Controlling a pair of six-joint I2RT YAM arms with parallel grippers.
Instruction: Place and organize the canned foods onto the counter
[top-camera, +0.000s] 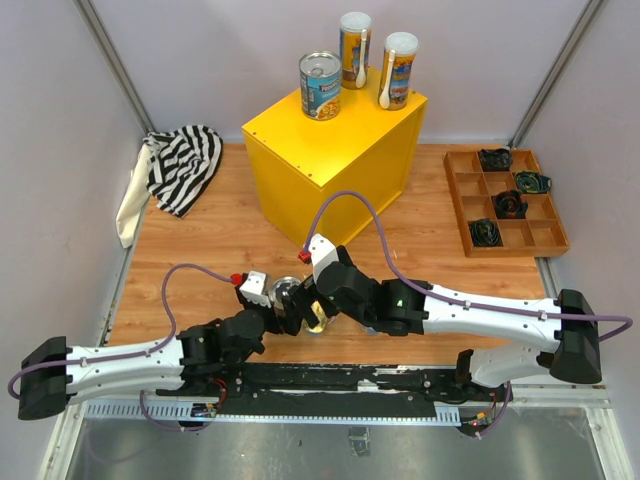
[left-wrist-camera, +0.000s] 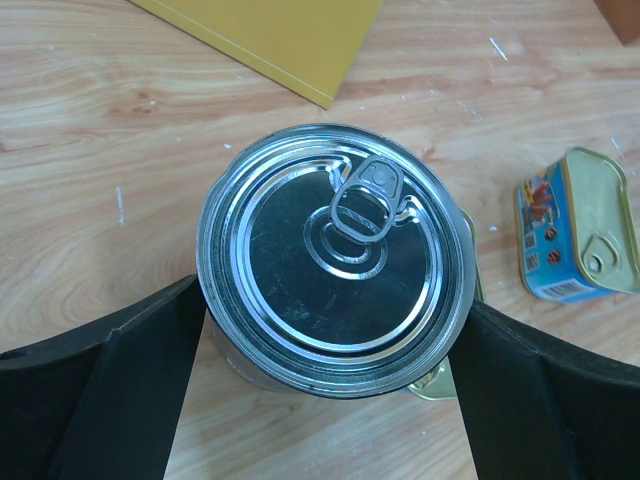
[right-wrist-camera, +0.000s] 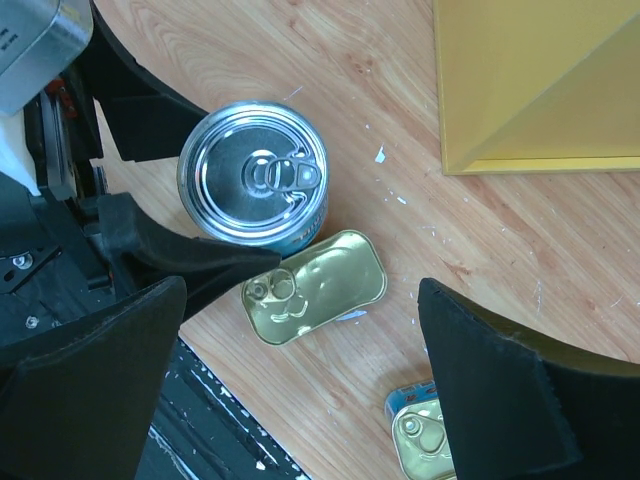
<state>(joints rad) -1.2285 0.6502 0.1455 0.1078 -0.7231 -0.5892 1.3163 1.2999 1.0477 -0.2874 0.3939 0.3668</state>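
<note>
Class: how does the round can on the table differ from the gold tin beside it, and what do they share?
The can is round, the tin a rounded rectangle. The can's top is silver, the tin's gold. The can stands taller than the flat tin. Both have ring pulls.

White arm links (top-camera: 110, 362), black joints (top-camera: 225, 340), purple cables (top-camera: 345, 192), black wedge-shaped fingers (left-wrist-camera: 90, 400).

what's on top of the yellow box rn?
Three cans stand on the yellow box: one wide silver-topped can and, farther back to its right, two tall white-lidded cans. The box top under and right behind them is covered.
</note>
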